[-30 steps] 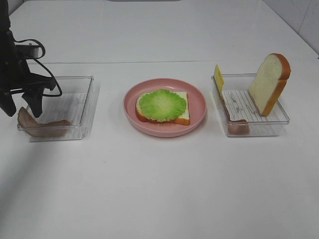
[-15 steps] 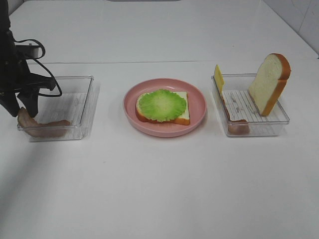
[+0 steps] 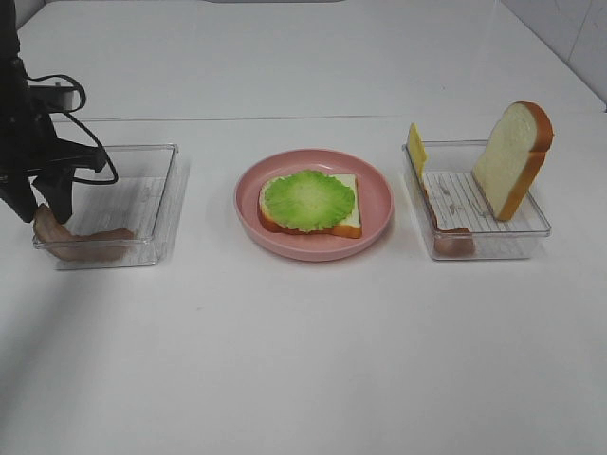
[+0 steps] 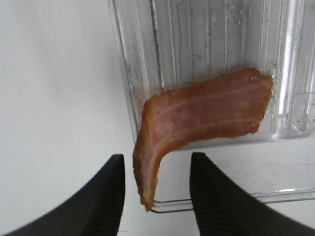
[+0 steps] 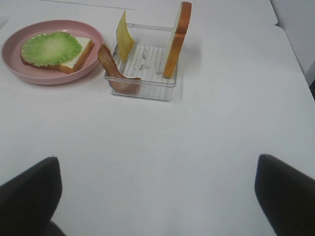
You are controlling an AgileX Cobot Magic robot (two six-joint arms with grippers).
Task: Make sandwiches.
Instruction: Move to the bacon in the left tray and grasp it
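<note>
Left gripper (image 4: pixel 157 158) is down at the clear left tray (image 3: pixel 159 152), which sits near the worktop's (image 3: pixel 303 360) left edge. Its jaws are partway apart and straddle the curled-up end of the bacon strip (image 4: pixel 206 113). That end pokes over the tray's wall at the near-left corner, and the rest of the strip lies flat along the tray's near wall. From the wrist cam there's a visible gap between the bacon and one finger (image 4: pixel 211 196). It sits closer to the other finger, so it isn't pinched as far as I can see.

Mid-worktop is the pink plate (image 3: pixel 379 204) holding a bread slice (image 3: pixel 349 220) with the lettuce leaf (image 3: pixel 308 199) on top. Over near the right edge, the right tray (image 3: pixel 531 232) has the second bread slice (image 3: pixel 512 156) standing on edge against its far-right side. The cheese slice (image 3: pixel 415 147) is propped at the far-left corner and another bacon strip (image 3: pixel 453 239) is draped at the near-left corner.

Right gripper (image 5: pixel 157 162) is spread wide and holds nothing, above bare worktop well short of that tray.
</note>
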